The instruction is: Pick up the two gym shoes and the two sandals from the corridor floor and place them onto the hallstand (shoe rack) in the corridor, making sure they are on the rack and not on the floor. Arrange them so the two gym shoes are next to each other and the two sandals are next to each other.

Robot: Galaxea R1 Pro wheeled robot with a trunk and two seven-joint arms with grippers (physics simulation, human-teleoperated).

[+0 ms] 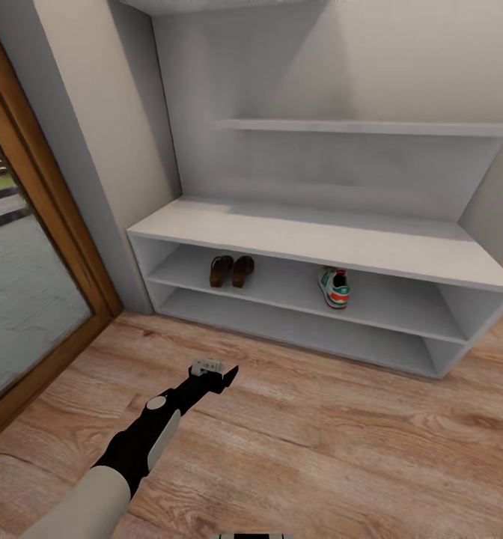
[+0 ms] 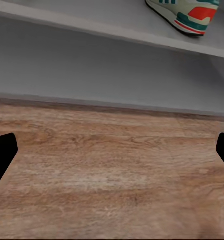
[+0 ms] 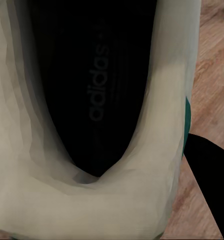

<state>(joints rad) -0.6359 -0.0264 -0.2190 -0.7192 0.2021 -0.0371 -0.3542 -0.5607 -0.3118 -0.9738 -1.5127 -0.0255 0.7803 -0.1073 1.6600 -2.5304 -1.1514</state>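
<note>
Wood-plank corridor floor (image 1: 341,449), warm brown, running up to white hallstand (image 1: 304,236) against grey wall; glass door with wooden frame (image 1: 64,217) on left side. Thin wall shelf (image 1: 371,128) mounted above bench top.

Upper open shelf: two sandals (image 1: 231,271) side by side, touching or nearly so; one gym shoe (image 1: 334,288) well apart from them, heel outward, also seen in left wrist view (image 2: 184,14).

Left gripper (image 1: 223,373) held over bare floor short of hallstand, fingers (image 2: 2,157) spread apart, nothing between them.

Right gripper: second gym shoe (image 3: 97,120) pressed close against camera, dark inside and white collar visible; one dark finger (image 3: 209,180) alongside shoe. Clamped or not: cannot tell.
</note>
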